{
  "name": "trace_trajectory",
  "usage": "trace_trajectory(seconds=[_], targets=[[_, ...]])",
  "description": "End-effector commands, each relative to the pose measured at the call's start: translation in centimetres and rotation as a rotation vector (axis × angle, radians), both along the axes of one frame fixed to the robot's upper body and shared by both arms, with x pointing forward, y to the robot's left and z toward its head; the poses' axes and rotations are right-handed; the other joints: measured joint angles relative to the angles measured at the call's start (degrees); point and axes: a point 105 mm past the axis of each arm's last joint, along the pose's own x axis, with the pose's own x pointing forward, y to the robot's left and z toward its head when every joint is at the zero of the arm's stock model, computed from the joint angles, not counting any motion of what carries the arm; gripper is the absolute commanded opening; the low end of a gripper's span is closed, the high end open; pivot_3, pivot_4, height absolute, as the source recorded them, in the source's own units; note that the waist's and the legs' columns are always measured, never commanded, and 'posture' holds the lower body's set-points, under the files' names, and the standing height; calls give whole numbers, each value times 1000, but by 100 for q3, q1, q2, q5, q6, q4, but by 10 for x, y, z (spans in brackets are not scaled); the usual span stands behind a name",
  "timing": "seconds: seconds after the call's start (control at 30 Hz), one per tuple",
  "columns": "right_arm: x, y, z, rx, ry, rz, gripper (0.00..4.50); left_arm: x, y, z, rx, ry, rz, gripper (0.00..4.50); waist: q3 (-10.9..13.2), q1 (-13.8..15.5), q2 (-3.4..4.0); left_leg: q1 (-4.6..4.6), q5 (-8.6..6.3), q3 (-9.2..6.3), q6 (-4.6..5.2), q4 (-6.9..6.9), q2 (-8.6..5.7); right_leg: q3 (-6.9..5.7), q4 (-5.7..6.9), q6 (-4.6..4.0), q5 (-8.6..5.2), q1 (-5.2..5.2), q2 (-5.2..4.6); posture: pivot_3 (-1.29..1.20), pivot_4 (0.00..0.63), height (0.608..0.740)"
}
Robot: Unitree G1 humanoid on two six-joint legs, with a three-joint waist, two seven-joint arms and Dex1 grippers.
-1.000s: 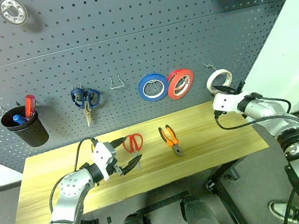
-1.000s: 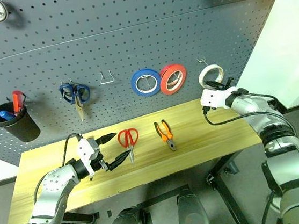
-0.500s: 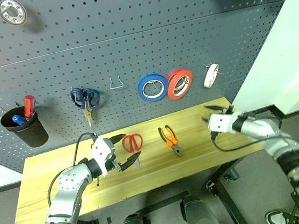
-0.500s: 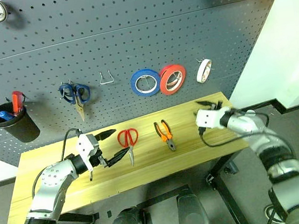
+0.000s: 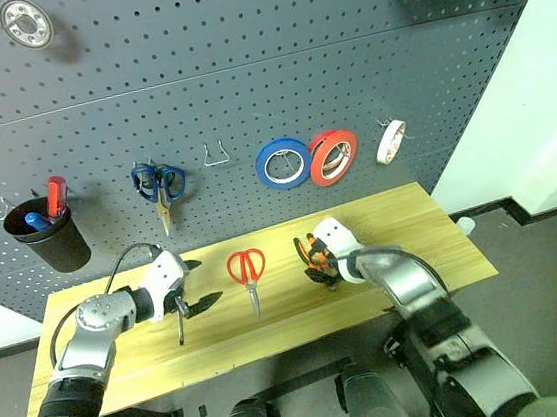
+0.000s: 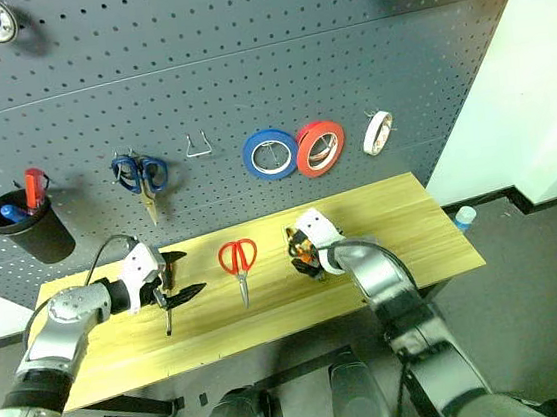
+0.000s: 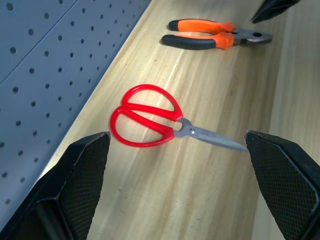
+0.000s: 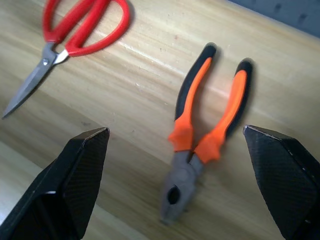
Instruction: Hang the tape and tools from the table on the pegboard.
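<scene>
With the tape (image 5: 391,141) hung on the pegboard (image 5: 244,82), the pliers (image 8: 207,135) come next; they lie mid-desk near the back edge, framed by the right gripper (image 8: 175,195), jaws released; left gripper (image 7: 175,200), jaws likewise released, faces the scissors (image 7: 150,122); lower and clench.

The right gripper (image 5: 317,264) hides most of the pliers (image 5: 308,248) in the head views.
</scene>
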Motion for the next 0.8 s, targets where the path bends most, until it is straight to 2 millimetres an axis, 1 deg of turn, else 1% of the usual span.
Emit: trace_trajectory(seconds=[0.03,0.13,0.2,0.3,0.43,0.63,0.8], targets=[[10,2,4,-29,15,-63,4465,-3,-3,2,23,28,-77,4500,-1,-3,1,-10,0,-1,0,-3,0,0,0,2,-1,-12,0,-116,61,740],[19,9,4,-46,8,-69,4465,-9,-4,-3,23,100,-120,4500,-1,-23,2,-47,0,-3,0,-3,0,-2,1,4,1,-46,0,-115,63,740],[23,12,2,-57,13,-76,4465,-12,-4,-6,22,134,-138,4500,-1,-33,2,-54,0,-2,0,-3,0,-1,1,4,1,-53,0,-115,63,740],[29,14,-3,-95,17,-98,4465,-11,-3,-7,27,143,-140,4500,-1,-56,2,-50,0,-2,0,-2,0,-1,5,4,1,-52,0,-121,65,740],[36,18,-8,-84,39,-137,4465,-11,-5,-8,12,148,-140,4500,0,-126,3,-46,0,-4,0,-2,0,-1,8,4,1,-50,2,-123,72,740],[32,28,-17,-68,103,-147,4465,-12,-5,-8,3,148,-132,4500,3,-216,7,-48,0,-7,0,-4,0,-1,8,5,1,-52,2,-118,80,740],[28,33,-26,-77,123,-153,4465,-13,-2,-6,-1,144,-123,4500,5,-315,10,-46,0,-9,0,-4,0,-1,14,5,1,-51,3,-114,85,740]])
